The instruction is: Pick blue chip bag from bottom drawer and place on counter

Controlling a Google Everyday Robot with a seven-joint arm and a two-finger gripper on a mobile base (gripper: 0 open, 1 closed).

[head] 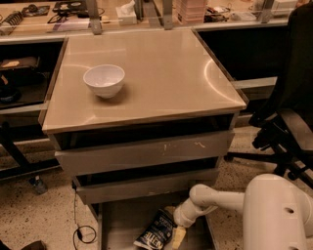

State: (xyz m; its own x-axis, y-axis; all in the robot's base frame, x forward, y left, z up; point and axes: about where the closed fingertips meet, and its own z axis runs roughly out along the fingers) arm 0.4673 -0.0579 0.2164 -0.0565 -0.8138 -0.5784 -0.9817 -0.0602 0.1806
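The blue chip bag [155, 231] lies tilted on the floor of the open bottom drawer [120, 222], at the lower edge of the camera view. My gripper [177, 233] reaches down into that drawer from the right and is against the bag's right edge. My white arm [215, 199] runs from the lower right corner to it. The counter [161, 73] is the glossy beige top of the cabinet, above the two shallower drawers.
A white bowl [103, 80] stands on the counter's left part. A black office chair [288, 122] stands to the right of the cabinet. A cluttered wooden desk [146, 14] runs behind it. A cable [80, 229] lies on the speckled floor at the left.
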